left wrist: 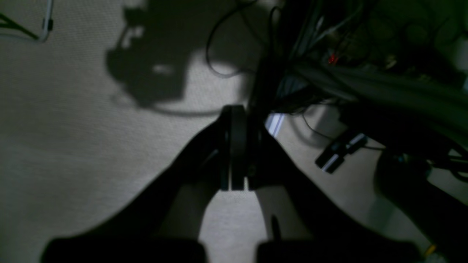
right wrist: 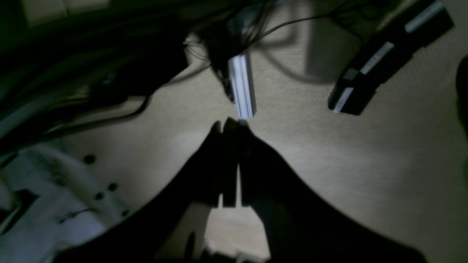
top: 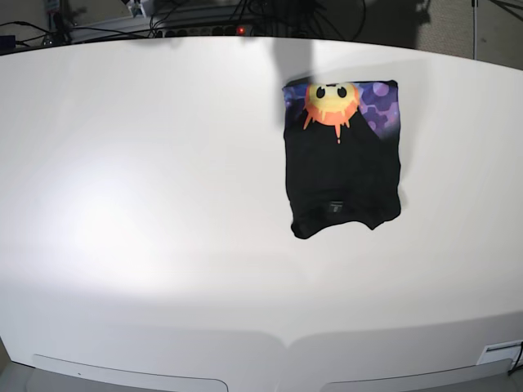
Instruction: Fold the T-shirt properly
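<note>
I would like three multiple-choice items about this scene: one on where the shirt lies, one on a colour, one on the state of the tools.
1. Where on the table does the T-shirt lie in the base view?
A. right of the middle, toward the far edge
B. near left corner
C. hanging over the near edge

2. What colour is the sun face printed on the shirt?
A. green
B. orange-yellow
C. white

3. How do the left tool and the right tool stand?
A. both wide open
B. both shut, holding nothing
C. both shut on the shirt

Answers:
1 A, the folded shirt sits right of centre, in the far half.
2 B, the print is orange-yellow on purple.
3 B, in each wrist view the fingers meet over bare floor, with no cloth between them.
</note>
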